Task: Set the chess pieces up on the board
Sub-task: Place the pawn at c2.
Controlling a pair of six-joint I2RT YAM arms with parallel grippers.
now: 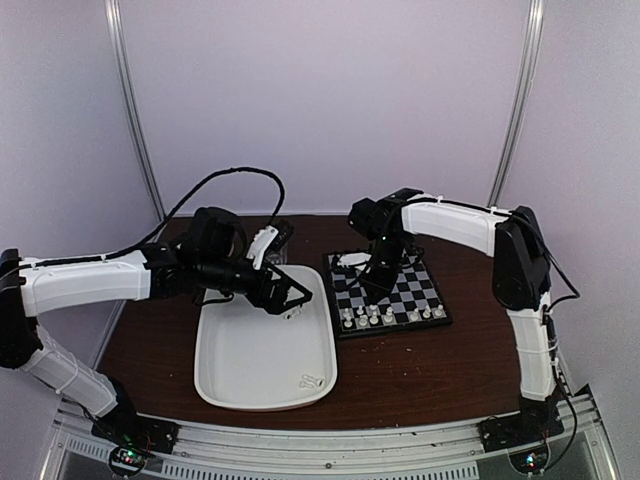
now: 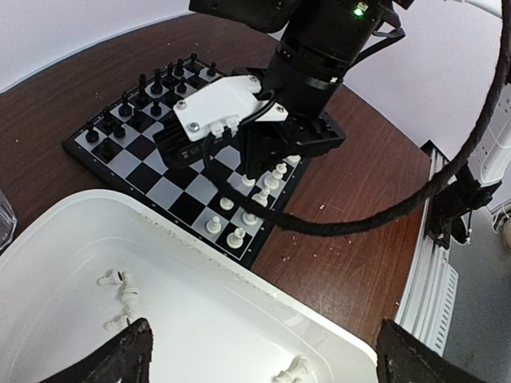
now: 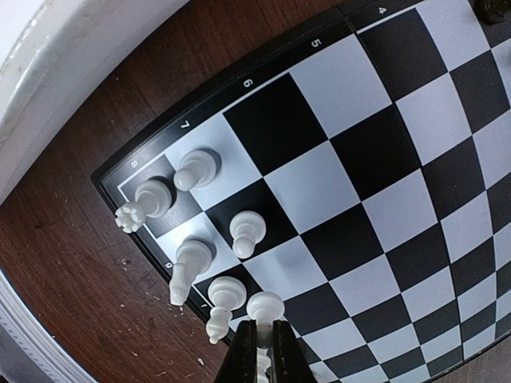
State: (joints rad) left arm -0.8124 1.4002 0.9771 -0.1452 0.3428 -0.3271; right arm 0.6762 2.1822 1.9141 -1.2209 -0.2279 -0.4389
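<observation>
The board [image 1: 420,290] lies right of centre, with several white chess pieces [image 1: 370,316] standing along its near edge. My right gripper [image 1: 373,287] is low over that edge. In the right wrist view it [image 3: 262,329] is shut on a white pawn [image 3: 265,305] held upright next to other white pieces [image 3: 247,231] at the board's [image 3: 359,144] corner. My left gripper [image 1: 292,296] hangs open and empty over the white tray [image 1: 230,385]. Its fingertips [image 2: 132,351] frame loose white pieces [image 2: 120,283] lying in the tray [image 2: 239,279]. More loose pieces [image 1: 310,381] lie near the tray's front right corner.
Black chessmen [image 2: 152,88] stand in rows on the board's [image 2: 136,171] far side. The right arm [image 2: 319,48] reaches over the board. A clear container [image 2: 4,219] shows at the left edge beside the tray. Brown table [image 1: 400,370] lies in front of the board.
</observation>
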